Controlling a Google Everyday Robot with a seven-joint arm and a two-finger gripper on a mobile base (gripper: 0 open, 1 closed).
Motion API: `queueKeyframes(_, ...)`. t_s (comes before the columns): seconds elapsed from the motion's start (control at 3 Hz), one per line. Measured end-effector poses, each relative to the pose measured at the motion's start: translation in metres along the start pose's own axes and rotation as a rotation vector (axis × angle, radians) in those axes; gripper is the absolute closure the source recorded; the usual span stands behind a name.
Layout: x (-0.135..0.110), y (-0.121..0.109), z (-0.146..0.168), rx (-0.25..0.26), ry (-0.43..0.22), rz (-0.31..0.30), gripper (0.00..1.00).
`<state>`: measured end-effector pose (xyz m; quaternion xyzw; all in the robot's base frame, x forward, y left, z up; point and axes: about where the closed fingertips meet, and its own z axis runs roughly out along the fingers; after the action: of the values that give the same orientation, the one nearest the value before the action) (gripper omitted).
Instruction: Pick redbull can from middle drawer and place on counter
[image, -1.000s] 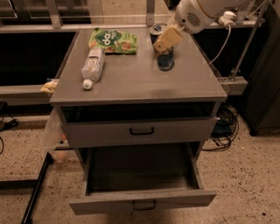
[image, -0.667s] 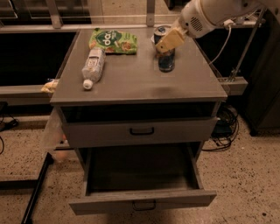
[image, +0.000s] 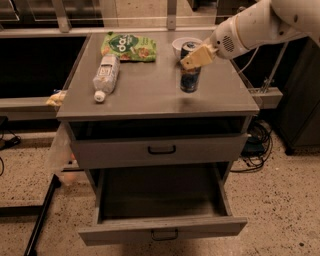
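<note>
The redbull can (image: 190, 80) is held upright above the counter (image: 145, 95), near its back right. My gripper (image: 193, 58), tan-tipped on a white arm reaching in from the upper right, is at the can's upper part and covers part of it. The can's silver top shows just behind the gripper. The middle drawer (image: 162, 229) is pulled out at the bottom of the cabinet, and its dark inside shows nothing in it.
A clear white-capped plastic bottle (image: 106, 76) lies on the counter's left side. A green snack bag (image: 129, 46) lies at the back. A white bowl (image: 176, 46) sits right behind the can. The handled drawer above (image: 160, 150) is closed. Cables lie on the floor at the right.
The white arm has shifted a little to the right. The gripper stays at the can's top, and the can is carried down toward the counter.
</note>
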<state>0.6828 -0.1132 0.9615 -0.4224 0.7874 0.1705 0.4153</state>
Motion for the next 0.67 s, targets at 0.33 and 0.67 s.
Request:
queueKeyframes(0.33,0.016,-0.007,0.005,-0.004,-0.012,0.055,1.0)
queueKeyframes(0.67,0.029,-0.011,0.01,-0.008,-0.01,0.075,1.0)
